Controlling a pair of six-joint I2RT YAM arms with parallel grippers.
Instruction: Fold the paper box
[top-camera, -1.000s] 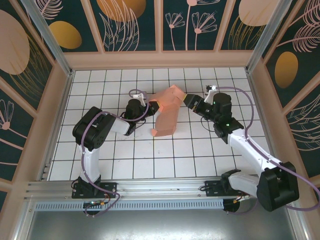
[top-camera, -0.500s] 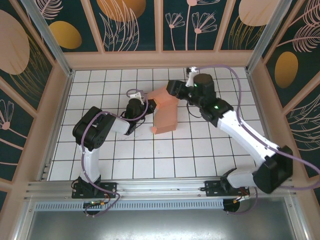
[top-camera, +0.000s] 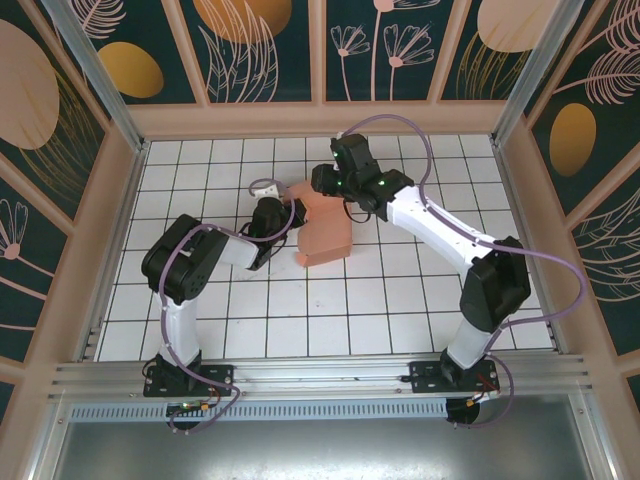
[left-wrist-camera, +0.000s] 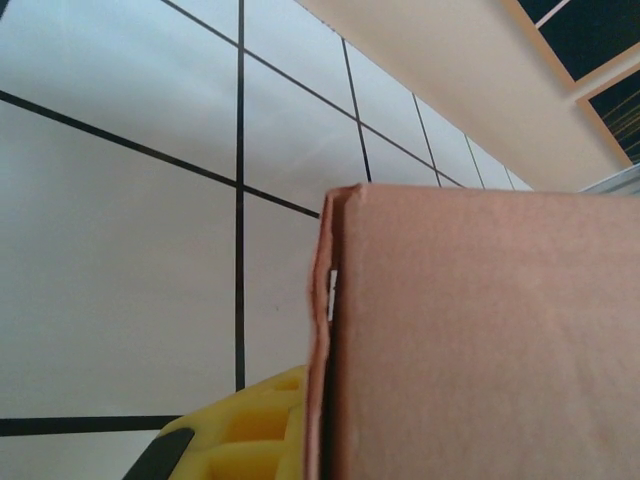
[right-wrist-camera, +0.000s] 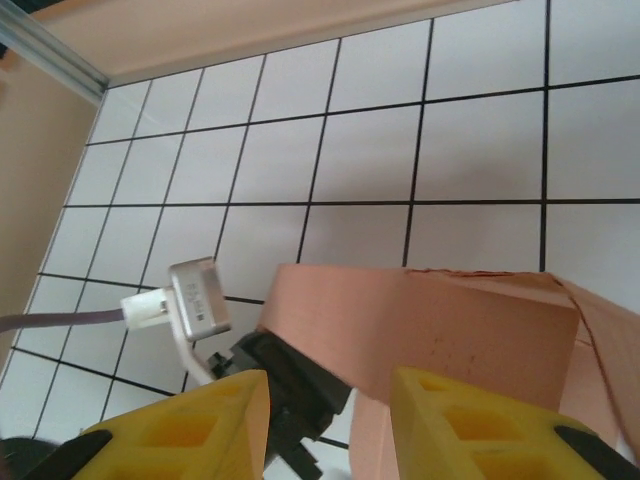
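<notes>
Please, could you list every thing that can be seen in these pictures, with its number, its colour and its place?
paper box: one, salmon pink, partly folded, on the tiles near the middle, between both hands
table: one, white tiles with black lines, under everything
wall panels: several, dark teal with peach plant drawings, at the far, left and right sides
metal rail: one, silver, along the near edge
left arm: one, black and white, left of the box
right arm: one, black and white, reaching over from the right
left hand: one, yellow fingers, shut on the box's left edge
right hand: one, yellow fingers apart, at the box's far end
</notes>
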